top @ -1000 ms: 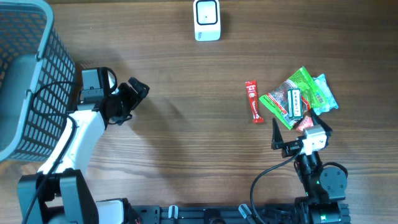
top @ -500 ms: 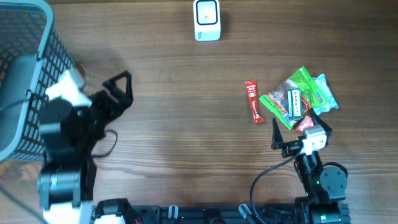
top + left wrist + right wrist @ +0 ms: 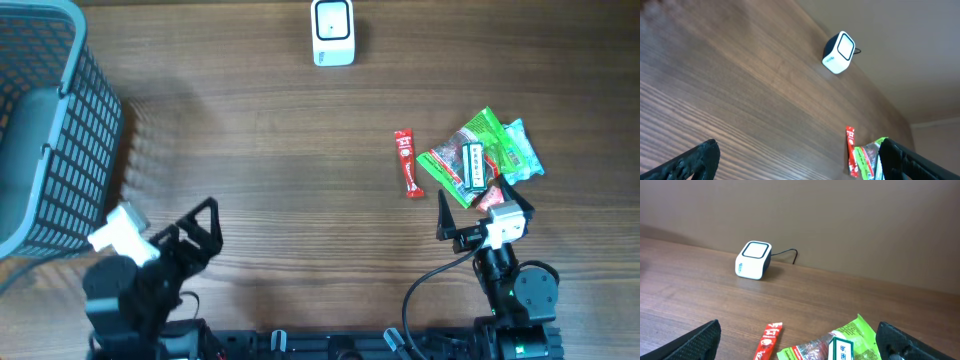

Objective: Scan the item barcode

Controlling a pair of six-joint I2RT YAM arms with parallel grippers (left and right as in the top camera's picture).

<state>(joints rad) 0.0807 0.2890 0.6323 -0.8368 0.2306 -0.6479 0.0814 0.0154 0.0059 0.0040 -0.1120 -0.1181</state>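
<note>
The white barcode scanner stands at the far middle of the table, and shows in the left wrist view and right wrist view too. A red stick packet lies right of centre. Beside it a green packet carries a small white-green box, with a blue packet at its right. My right gripper stands open just in front of this pile, holding nothing. My left gripper is open and empty at the front left, far from the items.
A tall grey mesh basket fills the left edge of the table. The scanner's cable runs behind it toward the back wall. Bare wood lies between the left gripper and the packets.
The left arm has drawn back from beside the basket to the table's front left edge, its gripper staying open. The right arm and the items have not moved.
</note>
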